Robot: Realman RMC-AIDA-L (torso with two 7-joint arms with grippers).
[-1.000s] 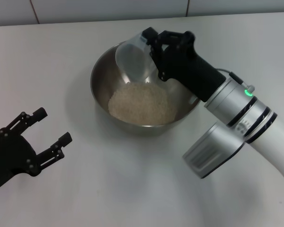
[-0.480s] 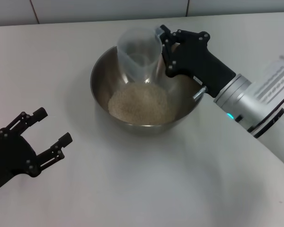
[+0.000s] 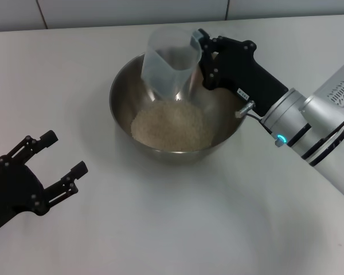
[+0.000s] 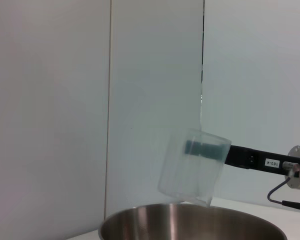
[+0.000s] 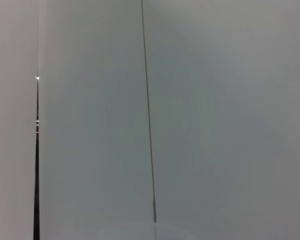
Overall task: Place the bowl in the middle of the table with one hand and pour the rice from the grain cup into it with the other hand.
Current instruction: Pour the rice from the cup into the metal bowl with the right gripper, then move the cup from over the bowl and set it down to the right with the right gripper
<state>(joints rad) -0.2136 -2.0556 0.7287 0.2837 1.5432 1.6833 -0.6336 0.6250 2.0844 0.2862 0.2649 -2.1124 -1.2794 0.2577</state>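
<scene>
Grain cup [image 3: 171, 60] in right end effector [image 3: 202, 57]

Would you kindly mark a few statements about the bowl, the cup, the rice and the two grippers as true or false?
1. The rice lies heaped in the steel bowl. True.
2. The grain cup stands on the table. False: the right gripper holds it in the air above the bowl.
3. The cup looks empty. True.
4. The left gripper grips the bowl's rim. False: it is open, apart from the bowl, near the table's left edge.
5. The bowl lies tipped on its side. False: it sits upright.
</scene>
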